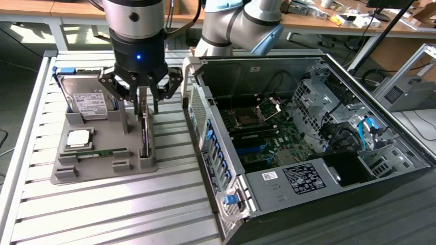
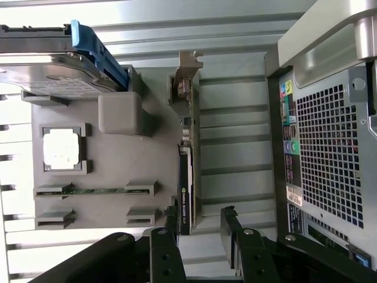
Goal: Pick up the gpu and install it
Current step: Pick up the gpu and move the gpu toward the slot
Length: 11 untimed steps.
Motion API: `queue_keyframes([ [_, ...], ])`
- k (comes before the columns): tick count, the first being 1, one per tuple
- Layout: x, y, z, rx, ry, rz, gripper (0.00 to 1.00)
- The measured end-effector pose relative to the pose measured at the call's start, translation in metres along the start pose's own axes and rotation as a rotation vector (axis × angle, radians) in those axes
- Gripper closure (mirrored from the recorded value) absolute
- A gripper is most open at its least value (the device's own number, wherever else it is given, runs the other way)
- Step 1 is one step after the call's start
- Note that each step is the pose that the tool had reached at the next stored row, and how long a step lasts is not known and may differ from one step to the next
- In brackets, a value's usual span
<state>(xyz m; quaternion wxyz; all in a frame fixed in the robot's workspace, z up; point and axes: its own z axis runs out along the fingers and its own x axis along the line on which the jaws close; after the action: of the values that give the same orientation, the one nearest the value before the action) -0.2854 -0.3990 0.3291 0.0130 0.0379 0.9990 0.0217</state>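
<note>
The fingers (image 2: 228,219) are part open and grasp nothing. Just below them, the gpu (image 2: 186,171) stands on edge in the grey holder (image 2: 112,159) on the table (image 1: 102,214), with its near end between them.

gpu (image 1: 144,137) upright in tray (image 1: 95,172), case (image 1: 259,71) beside tray

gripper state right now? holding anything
Gripper: open, holding nothing, poised over the thin dark circuit card with silvery bracket standing in the grey tray.
</note>
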Motion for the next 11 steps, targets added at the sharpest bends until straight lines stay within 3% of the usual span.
queue_keyframes([
  [11,0.0001,-0.0001,0.0028,-0.0001,0.0000,0.000,0.58],
])
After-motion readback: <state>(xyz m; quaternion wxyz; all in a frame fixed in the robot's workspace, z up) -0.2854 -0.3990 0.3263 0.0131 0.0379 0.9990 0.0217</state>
